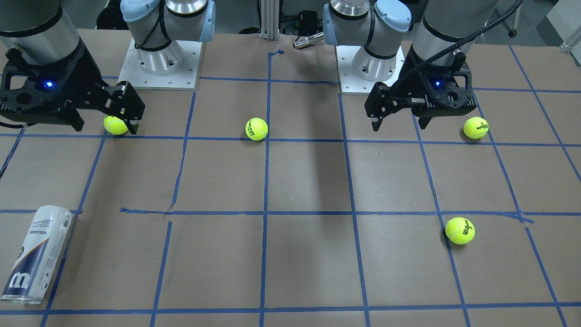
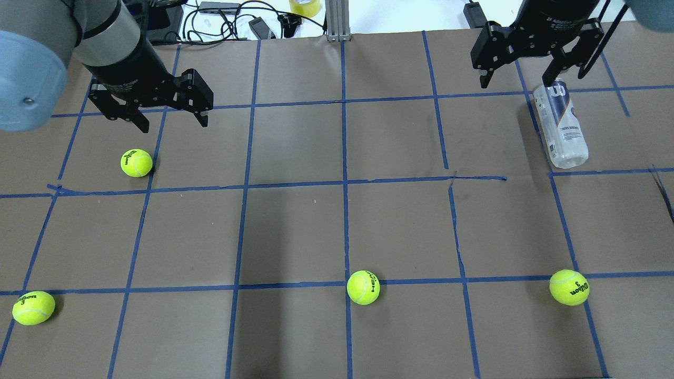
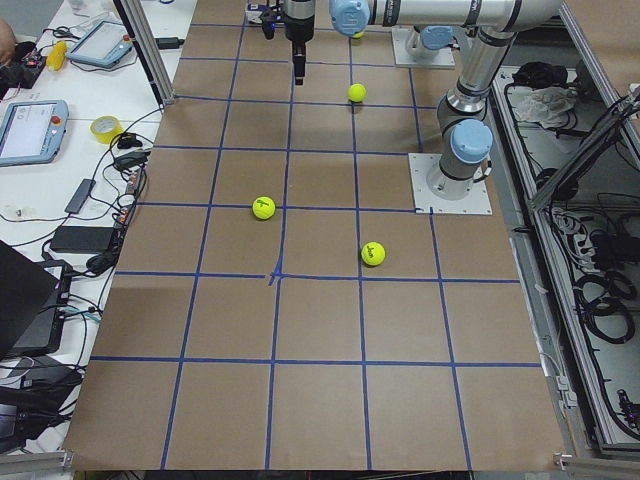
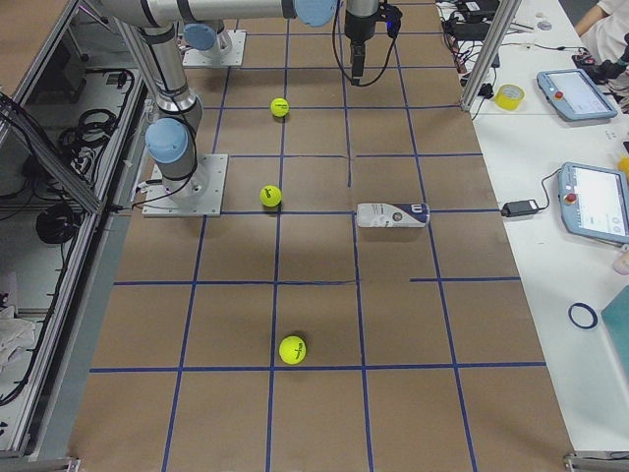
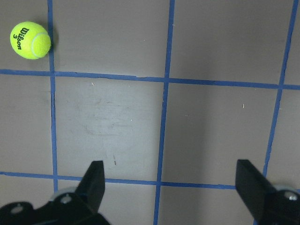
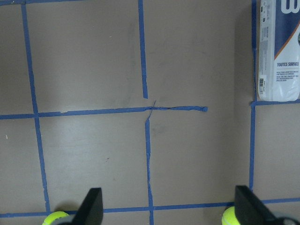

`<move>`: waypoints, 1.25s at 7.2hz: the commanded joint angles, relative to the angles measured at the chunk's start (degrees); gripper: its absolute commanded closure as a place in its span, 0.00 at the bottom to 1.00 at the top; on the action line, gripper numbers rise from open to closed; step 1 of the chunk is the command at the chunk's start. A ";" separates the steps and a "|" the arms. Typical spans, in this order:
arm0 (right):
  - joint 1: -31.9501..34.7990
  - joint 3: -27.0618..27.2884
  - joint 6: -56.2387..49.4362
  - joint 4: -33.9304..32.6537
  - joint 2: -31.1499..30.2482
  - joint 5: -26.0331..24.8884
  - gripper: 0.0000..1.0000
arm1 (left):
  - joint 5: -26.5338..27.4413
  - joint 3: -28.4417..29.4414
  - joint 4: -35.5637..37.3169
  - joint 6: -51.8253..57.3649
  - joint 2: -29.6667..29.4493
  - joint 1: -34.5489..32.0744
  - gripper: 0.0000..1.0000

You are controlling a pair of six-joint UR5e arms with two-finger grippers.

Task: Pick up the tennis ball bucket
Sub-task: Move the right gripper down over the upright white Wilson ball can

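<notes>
Nearest the front-facing camera, the tennis ball bucket (image 1: pixel 36 254) lies on its side on the bench (image 1: pixel 308 181), toward the robot's right. From the right wrist view, the right gripper (image 6: pixel 168 190) hangs high with its jaws spread wide and empty, and the bucket's label sits in that frame's corner. The left gripper (image 5: pixel 168 165) jaws gape equally, holding nothing, with a tennis ball (image 5: pixel 30 40) nearby.

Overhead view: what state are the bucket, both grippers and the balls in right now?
tennis ball bucket, lying on its side on the table, not gripped.
left gripper, open, empty, above the table.
right gripper, open, empty, bucket not between its fingers.
tennis balls, four, loose on the table.
</notes>
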 commanded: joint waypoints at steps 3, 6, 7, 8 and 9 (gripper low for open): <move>-1.36 -1.27 0.24 -2.00 2.37 0.29 0.00 | 0.22 -0.15 -0.15 0.07 -0.05 0.00 0.00; -8.28 -8.27 -0.81 -11.82 16.83 -2.94 0.00 | 0.22 -0.15 -0.24 0.07 -0.05 0.00 0.00; -9.88 -12.05 -4.21 -13.94 22.28 -3.74 0.00 | 0.31 -0.15 -0.33 0.07 -0.05 0.00 0.00; -13.72 -15.57 -8.07 -14.31 26.17 -3.14 0.00 | 0.31 -0.15 -0.24 0.07 -0.05 0.00 0.00; -15.42 -17.08 -9.76 -14.67 29.51 -3.05 0.00 | 0.31 -0.15 -0.33 0.07 -0.05 0.00 0.00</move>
